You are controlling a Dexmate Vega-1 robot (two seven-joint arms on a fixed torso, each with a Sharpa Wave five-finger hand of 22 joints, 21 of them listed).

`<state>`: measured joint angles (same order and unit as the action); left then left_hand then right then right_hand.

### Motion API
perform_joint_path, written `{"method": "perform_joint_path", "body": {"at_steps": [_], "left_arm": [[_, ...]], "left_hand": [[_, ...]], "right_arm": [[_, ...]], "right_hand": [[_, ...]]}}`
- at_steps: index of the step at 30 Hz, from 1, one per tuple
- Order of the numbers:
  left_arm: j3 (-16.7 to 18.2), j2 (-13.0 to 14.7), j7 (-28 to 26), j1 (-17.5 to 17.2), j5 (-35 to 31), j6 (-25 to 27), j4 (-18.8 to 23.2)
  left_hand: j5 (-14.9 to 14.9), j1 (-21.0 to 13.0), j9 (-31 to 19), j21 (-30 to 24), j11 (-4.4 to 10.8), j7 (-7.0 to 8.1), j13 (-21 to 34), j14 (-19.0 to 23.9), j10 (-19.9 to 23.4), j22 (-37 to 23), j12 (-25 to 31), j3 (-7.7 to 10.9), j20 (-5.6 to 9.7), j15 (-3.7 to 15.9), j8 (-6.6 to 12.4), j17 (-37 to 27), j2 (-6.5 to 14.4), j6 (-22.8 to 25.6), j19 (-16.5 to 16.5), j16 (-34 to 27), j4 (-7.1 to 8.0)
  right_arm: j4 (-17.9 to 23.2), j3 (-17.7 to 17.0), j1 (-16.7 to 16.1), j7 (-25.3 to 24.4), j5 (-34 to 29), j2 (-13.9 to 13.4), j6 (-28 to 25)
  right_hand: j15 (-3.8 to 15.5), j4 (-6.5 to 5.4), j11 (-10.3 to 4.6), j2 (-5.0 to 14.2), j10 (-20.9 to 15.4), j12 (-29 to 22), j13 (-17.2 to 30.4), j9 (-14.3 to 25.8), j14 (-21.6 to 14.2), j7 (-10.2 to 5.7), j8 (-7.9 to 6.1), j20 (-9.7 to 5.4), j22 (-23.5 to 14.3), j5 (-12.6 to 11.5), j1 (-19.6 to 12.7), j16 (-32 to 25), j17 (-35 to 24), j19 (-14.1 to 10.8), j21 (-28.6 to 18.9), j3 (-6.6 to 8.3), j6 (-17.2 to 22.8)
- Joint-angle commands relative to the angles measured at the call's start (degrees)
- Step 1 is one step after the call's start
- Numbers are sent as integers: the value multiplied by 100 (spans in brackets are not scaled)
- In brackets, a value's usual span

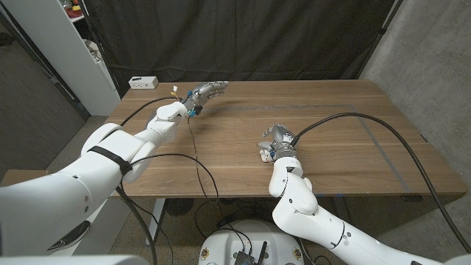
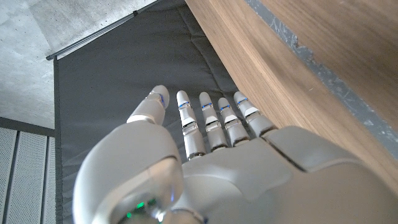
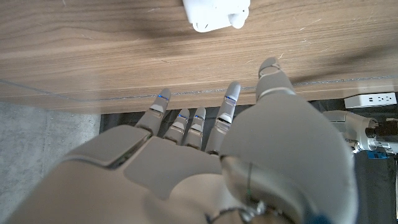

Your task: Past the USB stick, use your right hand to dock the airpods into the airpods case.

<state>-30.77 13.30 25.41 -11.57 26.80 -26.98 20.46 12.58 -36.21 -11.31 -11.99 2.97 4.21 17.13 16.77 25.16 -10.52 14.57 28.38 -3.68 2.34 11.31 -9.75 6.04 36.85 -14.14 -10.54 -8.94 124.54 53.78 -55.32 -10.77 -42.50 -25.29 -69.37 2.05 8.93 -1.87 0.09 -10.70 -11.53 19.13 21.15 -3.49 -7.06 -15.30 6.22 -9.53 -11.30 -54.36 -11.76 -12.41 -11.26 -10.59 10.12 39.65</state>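
A small white airpods case (image 3: 214, 15) lies on the wooden table (image 1: 346, 125), cut off by the right wrist picture's edge. In the head view it is a white speck (image 1: 263, 154) just left of my right hand (image 1: 277, 138), near the table's middle. That hand (image 3: 205, 155) has its fingers stretched out and apart, holds nothing, and does not touch the case. My left hand (image 1: 203, 92) reaches over the far left part of the table, its fingers (image 2: 211, 121) straight and empty.
A white power strip (image 1: 143, 82) sits on the table's far left corner, also seen as a strip (image 3: 371, 99) in the right wrist view. A black curtain (image 1: 243, 37) hangs behind. Black cables (image 1: 383, 129) trail across the right of the table.
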Motion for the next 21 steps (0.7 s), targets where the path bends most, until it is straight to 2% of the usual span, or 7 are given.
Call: {"method": "perform_joint_path", "body": {"at_steps": [1, 3, 5, 7, 9, 15, 21], "left_arm": [[-118, -52, -262, 164, -102, 520, -35], [-134, -52, -291, 178, -108, 555, -35], [-133, -52, -298, 184, -95, 585, -36], [-148, -48, -308, 194, -103, 598, -35], [-157, -46, -301, 205, -104, 593, -33], [-197, -37, -247, 235, -121, 559, -27], [-221, -17, -149, 221, -125, 467, -15]], "left_hand": [[50, 36, -13, -8, 4, 23, 17, -13, -14, -20, -1, 10, -5, 222, -11, -6, -33, 25, -4, 16, -32], [50, 36, -13, -9, -4, 28, 17, -11, -20, -20, -3, 10, -7, 225, -12, -6, -33, 21, -5, 14, -32], [50, 37, -13, -8, -3, 32, 17, -13, -21, -20, -4, 9, -7, 220, -10, -6, -34, 28, -3, 15, -32], [50, 36, -13, -8, 1, 24, 18, -14, -20, -20, -3, 9, -7, 224, -11, -6, -34, 25, -3, 15, -32], [50, 34, -13, -9, 9, 19, 18, -13, -23, -20, -4, 10, -5, 221, -14, -5, -33, 19, -4, 15, -33], [51, 33, -13, -11, 5, 38, 18, -19, -25, -21, -4, 8, -5, 220, -10, -6, -34, 29, -7, 16, -33], [50, 37, -12, -13, -1, 40, 18, -23, -34, -21, -8, 2, -7, 225, -20, -6, -43, 4, -11, 16, -32]], "right_arm": [[-40, 162, 184, -526, 704, 119, -641], [-43, 128, 224, -576, 929, 269, -997], [-62, -7, 119, -667, 991, 423, -1062], [-95, -87, 17, -752, 933, 553, -1062], [-94, -148, -55, -750, 897, 637, -1062], [-105, -298, -215, -581, 732, 829, -1062], [-109, -357, -296, -731, 879, 890, -1062]], "right_hand": [[220, -16, 18, -54, 3, -18, 5, 58, 47, 32, 36, -30, -17, -37, -1, -20, -37, -8, -10, 30, -304], [91, -84, 153, -74, 268, 45, -6, 103, 230, 125, 212, 66, -19, -22, 118, 10, -58, 120, 15, 19, -890], [-180, -165, 363, -57, 548, 52, -19, 74, 476, 590, 389, 208, -20, 22, 337, 50, -40, 242, 12, -6, -1411], [-329, -175, 475, -73, 654, 34, -36, 22, 583, 957, 448, 302, -20, 36, 427, 55, -20, 289, 6, -14, -1609], [-405, -167, 555, -70, 766, 50, -42, -5, 627, 1137, 456, 332, -19, 35, 441, 57, -11, 300, 3, -4, -1679], [-537, -135, 738, -91, 984, 63, -49, -42, 735, 1417, 475, 422, -18, 32, 447, 67, 5, 331, 2, 18, -1885], [-567, -123, 788, -93, 1092, 72, -51, -49, 798, 1468, 467, 470, -18, 29, 448, 74, 6, 355, 5, 33, -1948]]}}
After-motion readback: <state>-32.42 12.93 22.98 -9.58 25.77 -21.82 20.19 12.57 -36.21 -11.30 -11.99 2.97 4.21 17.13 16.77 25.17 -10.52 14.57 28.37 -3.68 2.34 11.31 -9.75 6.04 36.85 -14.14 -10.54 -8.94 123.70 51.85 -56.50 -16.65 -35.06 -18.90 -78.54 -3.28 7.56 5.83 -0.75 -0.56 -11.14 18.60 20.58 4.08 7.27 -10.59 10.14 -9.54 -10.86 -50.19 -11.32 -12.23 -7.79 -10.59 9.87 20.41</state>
